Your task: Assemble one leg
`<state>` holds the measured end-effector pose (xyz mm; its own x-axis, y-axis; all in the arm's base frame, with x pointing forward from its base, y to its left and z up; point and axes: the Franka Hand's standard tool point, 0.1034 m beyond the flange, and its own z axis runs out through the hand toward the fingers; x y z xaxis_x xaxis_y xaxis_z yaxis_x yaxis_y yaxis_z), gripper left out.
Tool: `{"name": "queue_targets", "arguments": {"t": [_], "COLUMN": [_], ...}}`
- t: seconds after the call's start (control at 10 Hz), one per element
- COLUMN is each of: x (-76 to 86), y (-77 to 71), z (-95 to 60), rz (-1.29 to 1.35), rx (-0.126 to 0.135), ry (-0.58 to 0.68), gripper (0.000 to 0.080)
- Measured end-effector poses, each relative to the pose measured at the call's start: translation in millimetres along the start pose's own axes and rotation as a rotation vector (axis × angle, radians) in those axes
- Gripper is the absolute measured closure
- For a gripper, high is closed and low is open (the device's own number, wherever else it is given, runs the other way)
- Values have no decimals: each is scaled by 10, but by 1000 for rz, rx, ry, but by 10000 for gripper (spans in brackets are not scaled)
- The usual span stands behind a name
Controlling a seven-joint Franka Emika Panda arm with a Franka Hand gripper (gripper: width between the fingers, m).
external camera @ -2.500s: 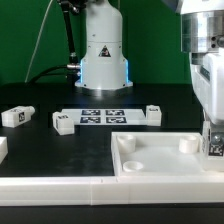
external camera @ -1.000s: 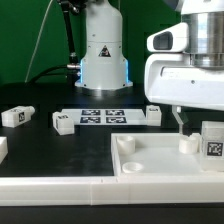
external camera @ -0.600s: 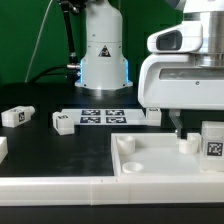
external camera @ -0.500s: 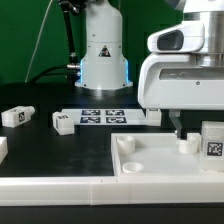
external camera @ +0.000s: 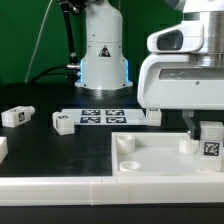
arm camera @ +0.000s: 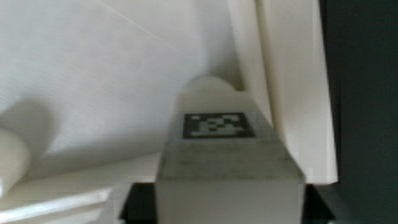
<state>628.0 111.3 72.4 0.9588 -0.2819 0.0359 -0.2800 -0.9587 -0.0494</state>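
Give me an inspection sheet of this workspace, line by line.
Surface: black table, marker board lying flat.
Job's things: leg with tag, upright at the white panel corner on the exterior view's right.
Clutter: three loose tagged blocks around the marker board.
Gripper: gripper at the leg; closed on it.
Cables: black cable behind.
Surroundings: white robot base.

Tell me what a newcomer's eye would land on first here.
First the big white gripper at the exterior view's right, low over the white panel and holding the tagged leg at the panel's near right corner. Next, the marker board mid-table, with loose tagged blocks to its left.
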Motion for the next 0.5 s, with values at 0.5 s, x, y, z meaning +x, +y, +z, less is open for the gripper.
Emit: {"name": "queue_targets", "arguments": {"t": [0.5], "x": [17], "y": [257], "z": [-9], "rz": [356], "rx": [-25], "ry": [21], "gripper": [509]}}
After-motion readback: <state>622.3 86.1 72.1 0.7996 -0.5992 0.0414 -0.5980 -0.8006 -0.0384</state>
